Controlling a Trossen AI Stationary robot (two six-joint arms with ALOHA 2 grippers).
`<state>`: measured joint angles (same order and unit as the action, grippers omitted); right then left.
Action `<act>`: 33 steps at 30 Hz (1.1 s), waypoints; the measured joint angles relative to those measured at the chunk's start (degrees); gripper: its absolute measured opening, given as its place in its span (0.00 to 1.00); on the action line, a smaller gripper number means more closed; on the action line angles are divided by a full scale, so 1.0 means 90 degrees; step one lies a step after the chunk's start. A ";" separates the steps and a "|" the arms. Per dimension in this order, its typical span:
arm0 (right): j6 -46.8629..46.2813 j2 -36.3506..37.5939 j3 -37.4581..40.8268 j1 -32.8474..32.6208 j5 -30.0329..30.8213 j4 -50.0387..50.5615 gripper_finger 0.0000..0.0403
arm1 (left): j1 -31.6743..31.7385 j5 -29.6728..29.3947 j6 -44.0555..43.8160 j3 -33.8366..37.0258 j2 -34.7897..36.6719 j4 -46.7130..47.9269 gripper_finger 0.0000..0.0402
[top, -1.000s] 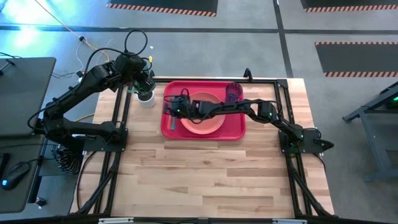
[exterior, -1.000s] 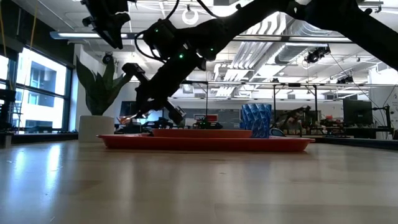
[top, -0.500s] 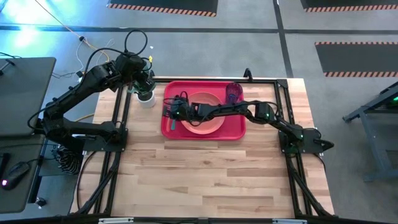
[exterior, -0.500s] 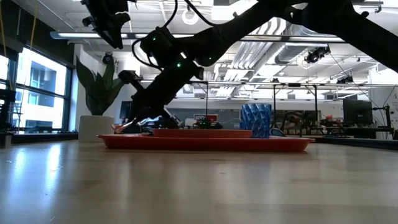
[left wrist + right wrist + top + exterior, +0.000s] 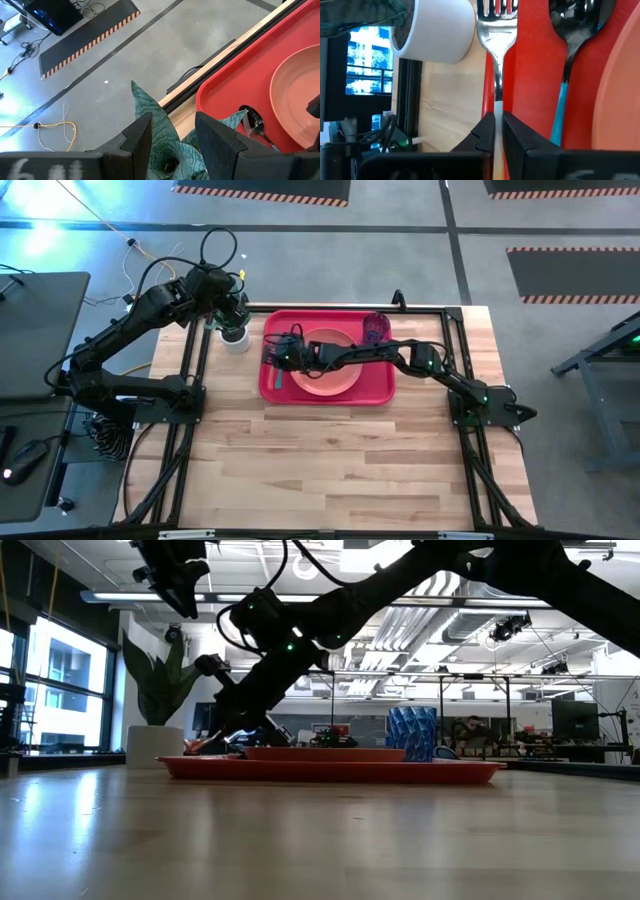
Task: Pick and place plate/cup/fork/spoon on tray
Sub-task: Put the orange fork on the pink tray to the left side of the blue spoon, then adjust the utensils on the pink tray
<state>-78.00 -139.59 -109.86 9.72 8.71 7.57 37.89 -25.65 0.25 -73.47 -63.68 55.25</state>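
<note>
The left gripper [image 5: 232, 315] waits off the tray's left far corner, above a white pot [image 5: 234, 337] with a plant [image 5: 165, 145], its fingers spread apart and holding nothing; it plays no part in this step and can stay there; to its right, the right gripper [image 5: 272, 352] reaches across the tray [image 5: 378, 388] to the left edge, low over the red surface, its fingers pinched thinly on the fork [image 5: 497, 30] at the handle, the tines pointing ahead of the fingertips toward the pot; the spoon [image 5: 570, 50] lies on the tray just beside the fork, between it and the plate [image 5: 330, 370], which sits under the arm in the tray's middle; the cup [image 5: 376, 329] stands at the far right corner, well behind the gripper; the step in hand looks like setting the fork down, the last item by the look of it; to do it well, I would lower until the fork rests flat inside the rim, since the tines seem close to the tray's left edge and could tip over it; then part the fingers only slightly and lift straight up, so the handle is not dragged into the spoon.
</note>
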 joint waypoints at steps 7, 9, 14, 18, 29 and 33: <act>-0.0017 0.0000 0.0000 0.0048 -0.0078 -0.0015 0.15 | 0.0000 0.0000 0.0002 0.0000 0.0000 -0.0001 0.35; -0.0052 0.0000 0.0000 0.0048 -0.0073 -0.0019 0.16 | 0.0000 0.0000 0.0002 0.0000 0.0000 -0.0001 0.35; -0.0051 0.0000 -0.0001 0.0051 -0.0065 -0.0018 0.16 | 0.0000 0.0000 0.0002 0.0000 0.0000 -0.0001 0.35; 0.0061 0.0000 -0.0001 0.0075 -0.0067 -0.0289 0.17 | 0.0000 0.0000 0.0002 0.0000 0.0000 0.0008 0.35; 0.0949 0.0479 -0.0012 0.0123 -0.0014 -0.0126 0.17 | 0.0000 0.0017 0.0222 0.0000 0.0000 0.0252 0.35; 0.1492 0.0941 -0.0012 0.0130 0.0322 0.0625 0.17 | 0.0002 0.0215 0.0219 0.0000 0.0000 0.0423 0.35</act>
<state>-64.57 -131.12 -109.97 10.89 11.61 13.20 37.91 -23.71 2.22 -73.47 -63.68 59.05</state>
